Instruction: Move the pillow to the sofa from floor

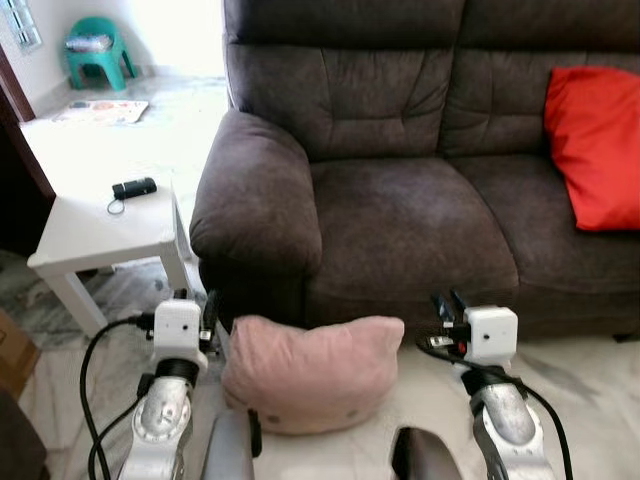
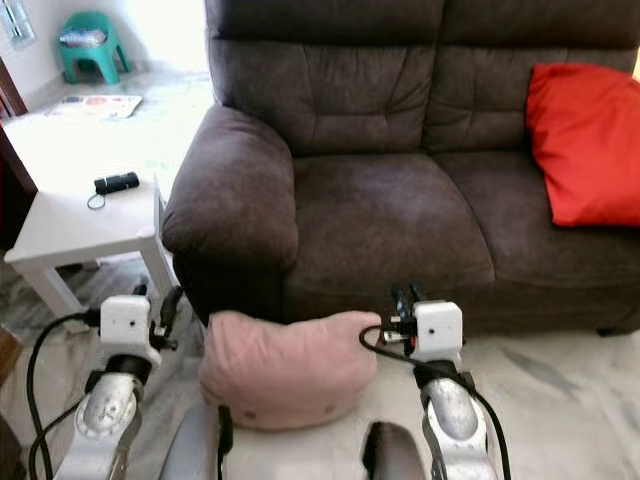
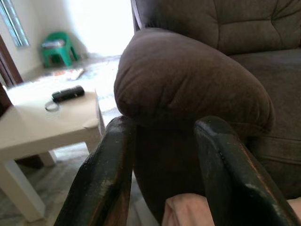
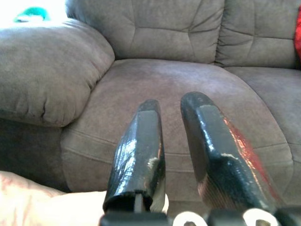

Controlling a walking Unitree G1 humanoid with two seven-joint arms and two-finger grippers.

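Observation:
The pink pillow (image 1: 315, 372) lies low in front of the brown sofa (image 1: 400, 210), below the seat edge and between my two arms. My left gripper (image 1: 197, 303) is just left of the pillow and points at the sofa's armrest (image 3: 188, 80), fingers apart with nothing between them. A corner of the pillow (image 3: 188, 212) shows beneath those fingers. To the pillow's right my right gripper (image 1: 447, 303) points at the seat cushion (image 4: 188, 89), its fingers (image 4: 141, 141) a narrow gap apart and holding nothing. The pillow rests on the floor.
A red cushion (image 1: 600, 140) leans on the sofa's right seat. A white side table (image 1: 100, 225) with a black device (image 1: 133, 187) stands left of the armrest. A green chair (image 1: 98, 50) and a mat (image 1: 102, 110) are far back left.

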